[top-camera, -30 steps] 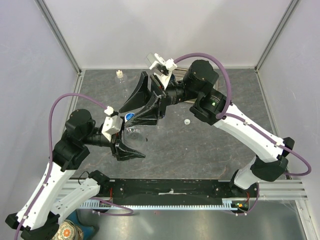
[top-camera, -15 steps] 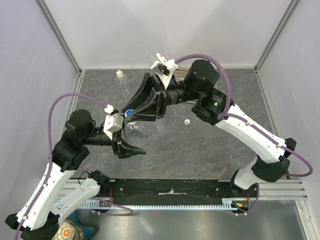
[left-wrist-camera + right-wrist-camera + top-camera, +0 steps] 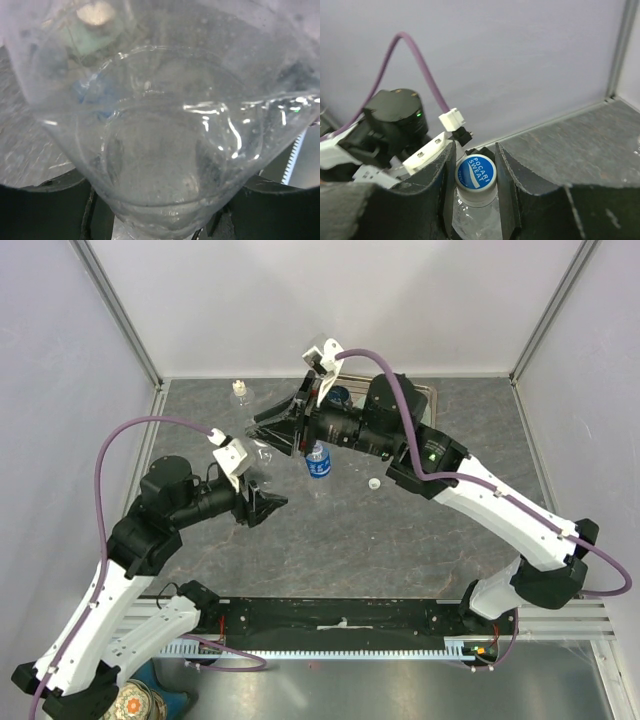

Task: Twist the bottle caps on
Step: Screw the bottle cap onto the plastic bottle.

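Note:
My right gripper [image 3: 475, 162] is shut on a bottle cap [image 3: 476, 172], white with a blue printed top, which sits on the neck of a clear bottle [image 3: 472, 220]. My left gripper [image 3: 260, 504] is shut on the body of that same bottle [image 3: 165, 150], which fills the left wrist view; dark fingers [image 3: 60, 210] show at its sides. From above, the right gripper [image 3: 264, 430] meets the bottle [image 3: 263, 456] above the table's left half. A loose white cap [image 3: 373, 483] lies on the table. A blue-labelled bottle [image 3: 318, 462] stands near the centre.
A small clear bottle [image 3: 238, 390] stands at the back left corner. A blue-topped item [image 3: 340, 395] shows behind the right wrist. Grey walls close in the dark table [image 3: 450, 430]. A bowl [image 3: 135, 705] sits below the front edge.
The right gripper swung toward the back and closed on the cap. The left arm lowered and turned the clear bottle toward it. The blue-labelled bottle is now uncovered.

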You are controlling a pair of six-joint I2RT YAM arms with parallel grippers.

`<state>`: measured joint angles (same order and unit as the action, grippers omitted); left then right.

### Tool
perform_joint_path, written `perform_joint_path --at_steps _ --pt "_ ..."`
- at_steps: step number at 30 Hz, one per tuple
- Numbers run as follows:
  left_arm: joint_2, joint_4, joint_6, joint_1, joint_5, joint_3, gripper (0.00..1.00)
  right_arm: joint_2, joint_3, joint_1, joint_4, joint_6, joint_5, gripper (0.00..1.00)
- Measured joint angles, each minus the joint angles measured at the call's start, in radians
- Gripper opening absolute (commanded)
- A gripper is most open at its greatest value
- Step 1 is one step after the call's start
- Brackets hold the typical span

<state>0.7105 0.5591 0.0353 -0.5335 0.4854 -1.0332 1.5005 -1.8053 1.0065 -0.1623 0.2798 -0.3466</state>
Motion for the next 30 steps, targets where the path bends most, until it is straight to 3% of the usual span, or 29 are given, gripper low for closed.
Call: perform_joint_path --at_steps 11,14,15,17,18,24,30 --pt "-0.02 0.058 0.026 0.0 -0.303 0.0 0.02 0.079 -0.024 0.23 0.059 0.017 0.709 0.0" --pt "-0.019 0.071 0.033 0.001 -0.356 0.003 0.02 0.129 -0.082 0.272 0.03 0.034 0.873 0.16" --pt "-0.019 0.074 0.034 0.001 -0.372 0.006 0.02 0.148 -0.105 0.283 0.016 0.041 0.921 0.29" --pt "-0.019 0.08 0.035 0.002 -0.393 0.011 0.02 0.178 -0.141 0.298 -0.01 0.055 0.995 0.44" --pt "-0.019 0.082 0.037 0.002 -0.402 0.014 0.02 0.186 -0.151 0.303 -0.02 0.06 1.02 0.55" --pt "-0.028 0.032 0.034 0.022 -0.395 0.029 0.02 0.175 -0.168 0.32 -0.073 0.048 1.038 0.85" --pt "-0.045 -0.047 0.031 0.024 -0.204 0.03 0.02 0.025 -0.084 0.313 -0.08 -0.02 0.827 0.92"
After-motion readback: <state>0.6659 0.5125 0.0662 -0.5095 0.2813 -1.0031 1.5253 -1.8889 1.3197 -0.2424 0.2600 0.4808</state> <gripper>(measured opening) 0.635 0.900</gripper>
